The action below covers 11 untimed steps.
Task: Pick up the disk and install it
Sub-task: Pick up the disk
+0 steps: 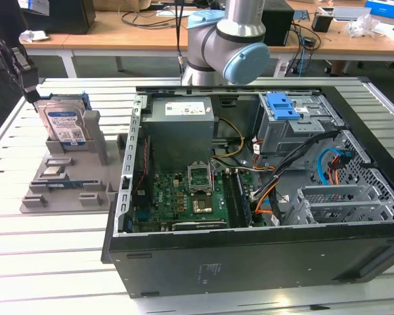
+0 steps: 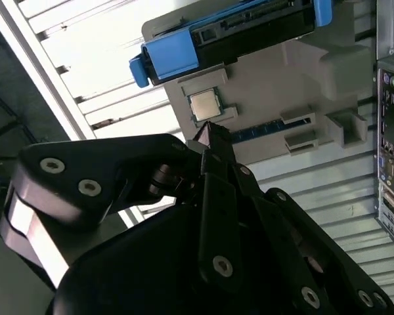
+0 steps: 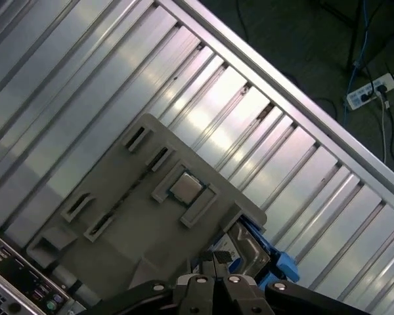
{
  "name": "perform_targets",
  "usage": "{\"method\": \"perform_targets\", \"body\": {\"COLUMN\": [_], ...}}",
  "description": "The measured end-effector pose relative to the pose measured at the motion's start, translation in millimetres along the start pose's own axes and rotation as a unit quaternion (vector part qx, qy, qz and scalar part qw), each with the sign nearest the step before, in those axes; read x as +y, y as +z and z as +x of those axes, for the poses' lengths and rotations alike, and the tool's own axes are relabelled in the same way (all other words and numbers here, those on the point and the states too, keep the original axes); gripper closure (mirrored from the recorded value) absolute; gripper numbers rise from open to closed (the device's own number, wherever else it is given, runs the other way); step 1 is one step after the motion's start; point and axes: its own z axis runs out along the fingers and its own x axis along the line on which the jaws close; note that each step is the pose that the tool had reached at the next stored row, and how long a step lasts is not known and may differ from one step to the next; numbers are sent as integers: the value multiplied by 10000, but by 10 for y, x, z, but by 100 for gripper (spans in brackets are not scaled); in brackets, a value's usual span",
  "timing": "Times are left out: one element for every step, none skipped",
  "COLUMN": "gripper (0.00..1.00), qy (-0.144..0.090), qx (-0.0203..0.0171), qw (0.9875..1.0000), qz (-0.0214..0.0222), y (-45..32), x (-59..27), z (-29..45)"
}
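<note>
Fingers (image 2: 217, 157) pressed together, empty; gripper (image 1: 27, 88) hangs near the top edge of the disk (image 1: 64, 125). Disk stands on edge in grey holder (image 1: 72, 180), exterior view's left, outside the case (image 1: 249, 262). Likely stiff, dense, shock-sensitive. Grip the blue frame edges, not the label.

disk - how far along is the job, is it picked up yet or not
Nothing looks done yet. The disk stands upright in its grey holder, outside the open computer case. In hand: the tool is close by the holder, shut and holding nothing. Left: both the pickup and the install.
</note>
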Motion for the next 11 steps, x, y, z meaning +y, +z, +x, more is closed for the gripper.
{"method": "perform_targets", "body": {"gripper": [90,90,90,90,90,90,90,90,90,90,90], "qy": [61,136,209,271,341,401,471,515,613,680,727], "qx": [0,0,1,1,1,1,1,1,1,0,0], "qw": [10000,9999,9998,9996,9994,9992,9989,9987,9981,9977,9974], "qz": [0,1,1,1,1,1,2,2,4,4,5], "y": [0,0,0,0,0,0,0,0,0,0,0], "x": [0,0,0,0,0,0,0,0,0,0,0], "z": [0,0,0,0,0,0,0,0,0,0,0]}}
